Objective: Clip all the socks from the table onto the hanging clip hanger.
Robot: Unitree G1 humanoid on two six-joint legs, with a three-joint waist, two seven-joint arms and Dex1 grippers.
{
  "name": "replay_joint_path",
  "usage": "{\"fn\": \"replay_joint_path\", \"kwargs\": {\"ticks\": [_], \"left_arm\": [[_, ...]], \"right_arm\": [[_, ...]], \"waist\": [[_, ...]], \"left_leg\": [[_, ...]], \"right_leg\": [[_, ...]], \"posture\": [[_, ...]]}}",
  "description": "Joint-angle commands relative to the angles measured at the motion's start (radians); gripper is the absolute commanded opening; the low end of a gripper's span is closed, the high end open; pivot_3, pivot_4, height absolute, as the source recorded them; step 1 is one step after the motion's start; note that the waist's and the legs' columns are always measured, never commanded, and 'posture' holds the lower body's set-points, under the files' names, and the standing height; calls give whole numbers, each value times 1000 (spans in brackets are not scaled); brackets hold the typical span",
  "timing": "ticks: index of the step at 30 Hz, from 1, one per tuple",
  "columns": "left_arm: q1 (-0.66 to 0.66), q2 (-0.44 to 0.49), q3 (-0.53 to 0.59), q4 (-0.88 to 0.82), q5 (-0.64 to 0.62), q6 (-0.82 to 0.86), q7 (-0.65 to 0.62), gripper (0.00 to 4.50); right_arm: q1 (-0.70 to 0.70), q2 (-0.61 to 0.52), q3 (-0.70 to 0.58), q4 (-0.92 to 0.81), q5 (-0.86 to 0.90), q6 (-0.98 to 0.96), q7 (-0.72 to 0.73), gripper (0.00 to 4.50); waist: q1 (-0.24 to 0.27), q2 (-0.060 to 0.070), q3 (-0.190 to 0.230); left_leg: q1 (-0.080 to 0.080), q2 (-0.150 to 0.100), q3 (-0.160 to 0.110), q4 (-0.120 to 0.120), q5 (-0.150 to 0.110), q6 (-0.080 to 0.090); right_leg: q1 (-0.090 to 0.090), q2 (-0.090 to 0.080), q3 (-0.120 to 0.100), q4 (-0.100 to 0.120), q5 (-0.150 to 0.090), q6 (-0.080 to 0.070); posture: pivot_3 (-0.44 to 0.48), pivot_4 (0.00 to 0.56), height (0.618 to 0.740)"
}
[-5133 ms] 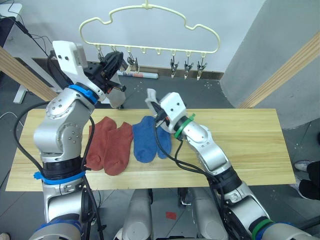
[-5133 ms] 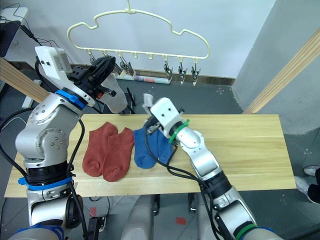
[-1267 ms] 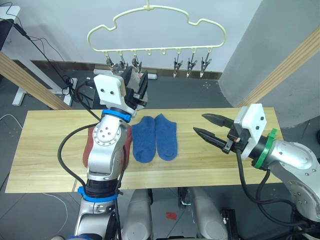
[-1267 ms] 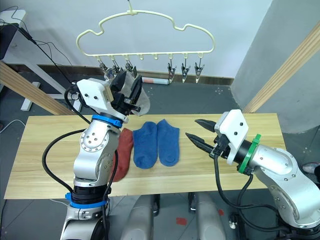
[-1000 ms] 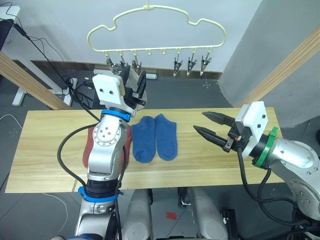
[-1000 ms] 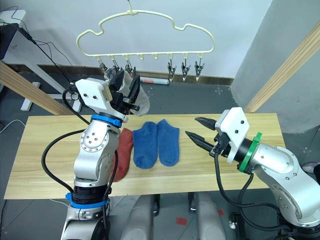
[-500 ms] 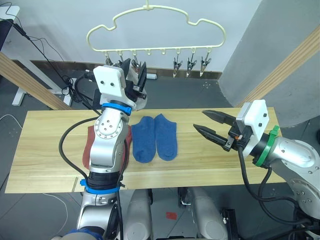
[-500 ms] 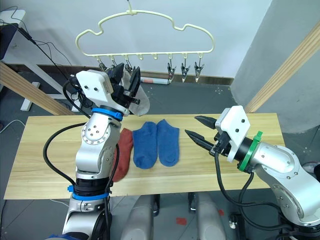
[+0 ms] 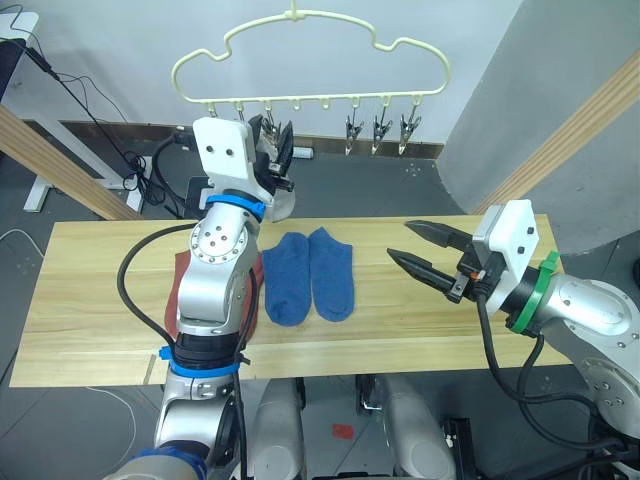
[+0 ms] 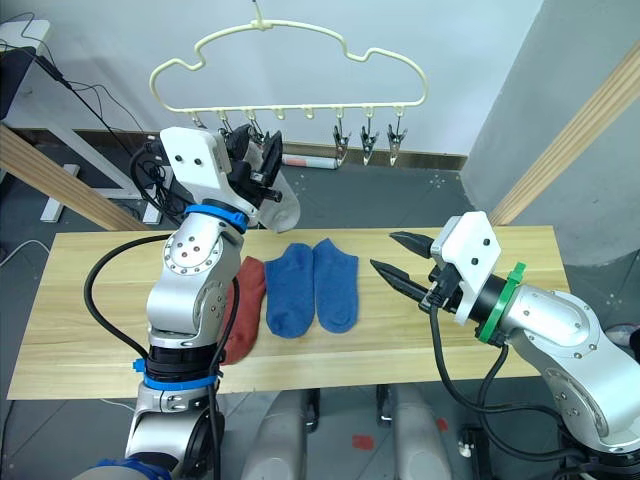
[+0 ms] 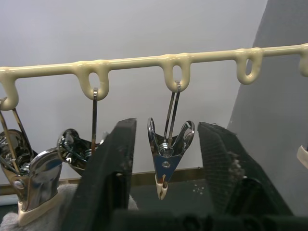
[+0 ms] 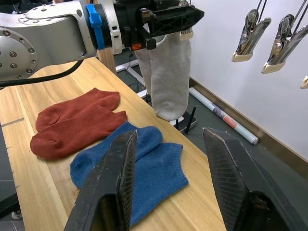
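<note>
Held up, left claw (image 11: 166, 192) straddles a hanger clip (image 11: 168, 154).

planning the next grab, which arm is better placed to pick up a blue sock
Right. The right pincer is open, empty and well above the table beside the blue socks. The left pincer is raised at the clip hanger, its fingers around a clip.

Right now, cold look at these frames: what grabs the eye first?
The left gripper raised to the pale yellow clip hanger, open around a metal clip, with two grey socks hanging beside it. Below, the blue socks and red socks lie flat on the table. The right gripper hovers open over the table's right half.
</note>
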Motion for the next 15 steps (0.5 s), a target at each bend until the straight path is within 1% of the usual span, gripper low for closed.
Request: {"fn": "replay_joint_path", "kwargs": {"ticks": [1,3,10,15], "left_arm": [[-8,7,0,-48,13,-25,-5,895],[-11,8,1,-47,19,-34,-3,633],[-7,19,-4,-49,47,-51,-4,593],[-2,20,-8,-51,45,-55,-18,546]], "right_arm": [[8,-6,-16,-31,12,-24,-6,2234],[10,-7,-15,-30,12,-25,-4,2234],[22,-8,-9,-33,7,-31,-6,2234],[27,-8,-3,-31,1,-34,-10,2234]], "waist": [[0,0,0],[0,0,0],[0,0,0],[0,0,0]], "left_leg": [[0,0,0,0,0,0],[0,0,0,0,0,0],[0,0,0,0,0,-1],[0,0,0,0,0,-1]], "right_leg": [[0,0,0,0,0,0],[0,0,0,0,0,0],[0,0,0,0,0,0],[0,0,0,0,0,0]], "posture": [[-96,418,740],[-96,418,740],[-95,417,740],[-95,417,740]]}}
